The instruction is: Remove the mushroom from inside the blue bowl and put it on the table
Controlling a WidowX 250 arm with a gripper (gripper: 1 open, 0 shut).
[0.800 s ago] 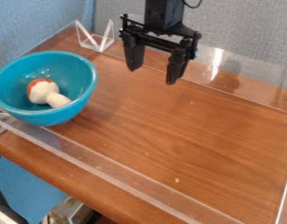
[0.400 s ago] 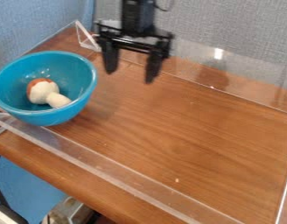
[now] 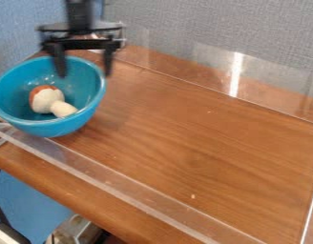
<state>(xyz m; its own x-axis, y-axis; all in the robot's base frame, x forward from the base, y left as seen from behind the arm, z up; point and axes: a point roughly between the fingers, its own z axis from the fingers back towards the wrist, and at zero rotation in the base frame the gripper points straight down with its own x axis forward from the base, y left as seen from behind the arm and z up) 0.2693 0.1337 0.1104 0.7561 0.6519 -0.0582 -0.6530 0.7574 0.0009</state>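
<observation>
Mushroom (image 3: pixel 51 101) lies inside the blue bowl (image 3: pixel 73 80), stem toward the surface (image 3: pixel 198 133). Gripper (image 3: pixel 83 64), motion-blurred, stands spread above the bowl's far rim, holding nothing.

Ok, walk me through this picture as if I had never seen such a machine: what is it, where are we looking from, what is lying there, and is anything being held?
The dark, blurred shape at the upper left is the end of a robot arm. Its gripper works like a two-fingered hand; the two fingers point down and stand wide apart, with nothing between them.

The picture comes from a camera looking down at the scene from above the table's near side.

On the wood-grain table, near its left end, stands a round, deep blue bowl. Inside lies a toy mushroom with a pale stem and a reddish-orange and white cap. Low clear walls run along the table's edges.

So nothing is held: the mushroom is in the bowl.
</observation>
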